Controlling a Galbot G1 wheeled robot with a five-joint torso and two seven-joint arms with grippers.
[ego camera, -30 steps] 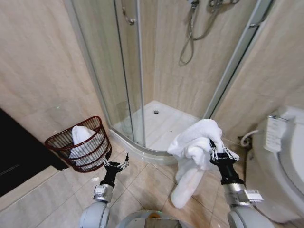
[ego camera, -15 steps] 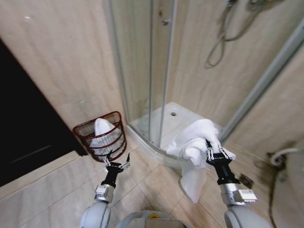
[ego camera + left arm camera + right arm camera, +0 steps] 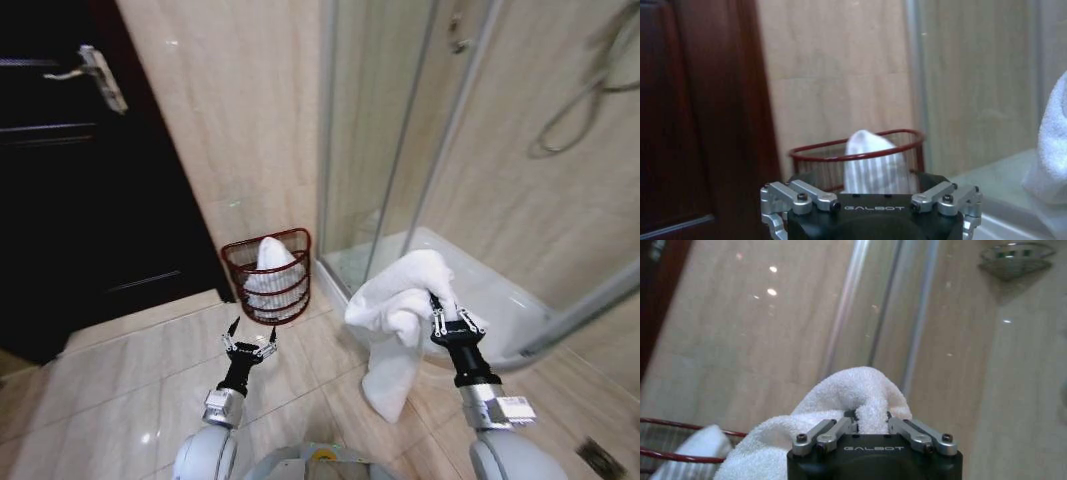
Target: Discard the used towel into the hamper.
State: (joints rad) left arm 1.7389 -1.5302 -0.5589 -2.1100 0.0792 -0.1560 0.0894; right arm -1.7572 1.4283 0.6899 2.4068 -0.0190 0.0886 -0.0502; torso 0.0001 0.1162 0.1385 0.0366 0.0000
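A white used towel (image 3: 400, 315) hangs bunched from my right gripper (image 3: 445, 318), which is shut on its top fold; the right wrist view shows the towel (image 3: 853, 400) pinched between the fingers. The hamper (image 3: 268, 274), a round reddish-brown wire basket, stands on the floor against the tiled wall beside the shower glass, with a white cloth (image 3: 268, 262) in it. It also shows in the left wrist view as the hamper (image 3: 860, 155). My left gripper (image 3: 249, 345) is open, low over the floor a little in front of the hamper, holding nothing.
A dark wooden door (image 3: 90, 170) with a lever handle (image 3: 100, 75) is to the left of the hamper. The glass shower enclosure (image 3: 400, 130) and its white tray (image 3: 500, 290) rise on the right. Beige floor tiles (image 3: 120, 390) lie in front.
The whole head view has swung left: the hamper now sits nearer the centre and the door has come into view. Both grippers keep their pose, the right still holding the towel.
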